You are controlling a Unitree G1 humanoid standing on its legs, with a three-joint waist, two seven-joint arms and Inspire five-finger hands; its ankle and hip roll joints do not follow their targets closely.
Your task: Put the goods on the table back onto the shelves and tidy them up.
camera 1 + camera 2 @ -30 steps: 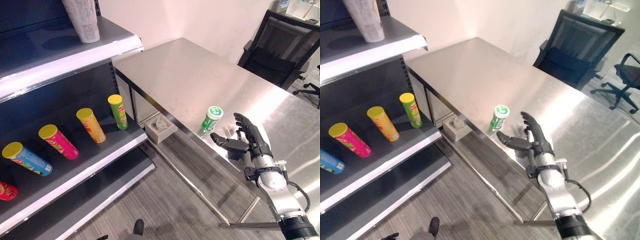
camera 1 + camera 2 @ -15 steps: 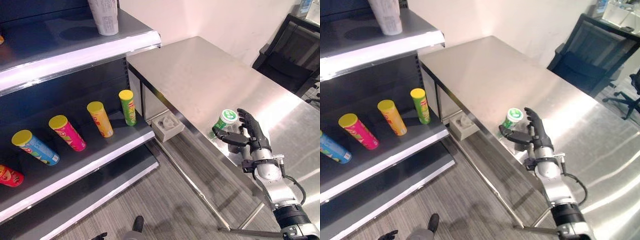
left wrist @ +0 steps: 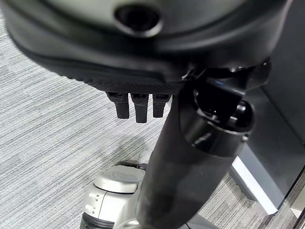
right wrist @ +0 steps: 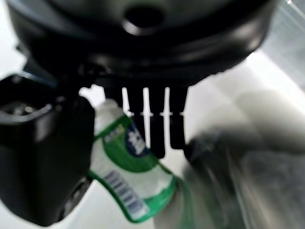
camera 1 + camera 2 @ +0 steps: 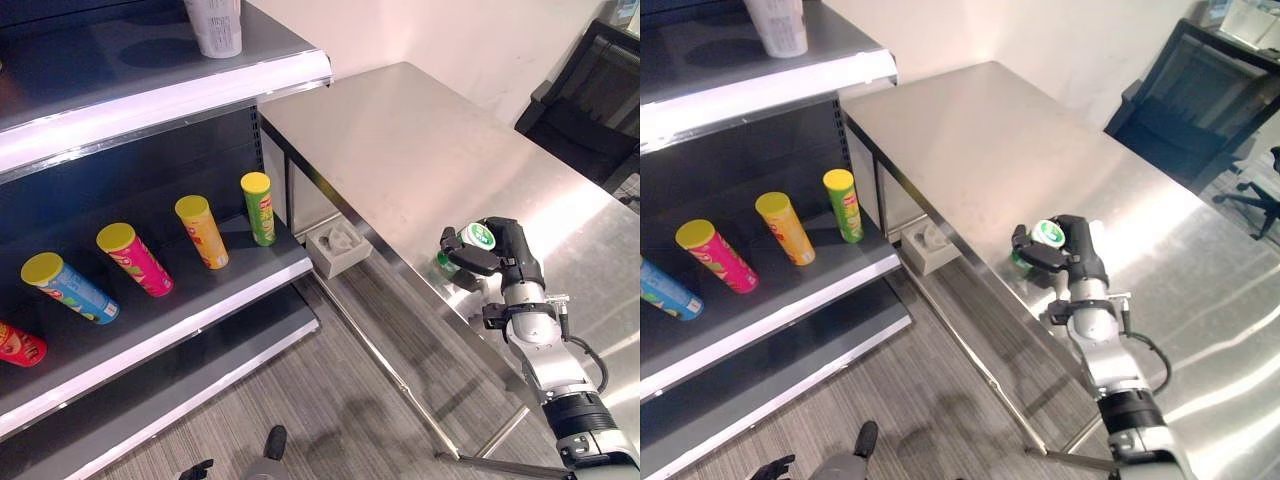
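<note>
Head views: at right of centre, the right hand (image 5: 503,256) has its fingers (image 4: 153,129) and thumb curled round a small green-and-white bottle (image 5: 1040,240), tilted at the near edge of the steel table (image 5: 420,150). At left, the middle shelf (image 5: 190,300) carries five cans standing upright, well apart from the table: green can (image 5: 259,207), orange can (image 5: 201,230), pink can (image 5: 134,258), blue can (image 5: 70,287) and red can (image 5: 20,343); a white cup (image 5: 216,24) stands on the top shelf (image 5: 160,85) in the upper left. Left wrist view: the left hand (image 3: 143,67) hangs over grey floor (image 3: 43,129), its fingers straight and holding nothing.
</note>
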